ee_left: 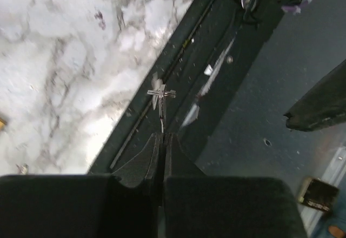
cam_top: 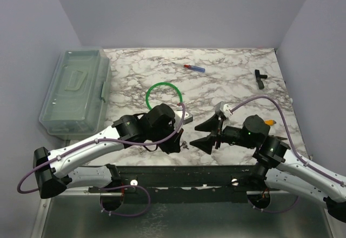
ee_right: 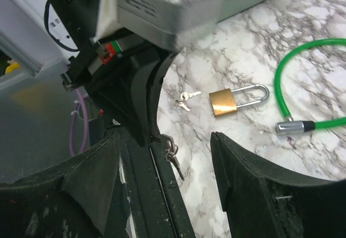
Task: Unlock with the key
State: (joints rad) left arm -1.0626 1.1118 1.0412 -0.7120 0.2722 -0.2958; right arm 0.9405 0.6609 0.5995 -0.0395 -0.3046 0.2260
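Left gripper (ee_left: 163,138), clamped on the key (ee_left: 161,100), hovers near the brass padlock (ee_right: 224,102), off its body end; the right gripper (cam_top: 193,134) gapes empty on that same side. With the key in hand, a handover looks like the step under way: the key must next come between the right gripper's fingers, the right gripper probably taking it. The padlock lies flat, long axis running from the spare keys (ee_right: 184,99) beside its body towards the green cable (ee_right: 303,70), shackle leading; the key extends the closed fingers' line.
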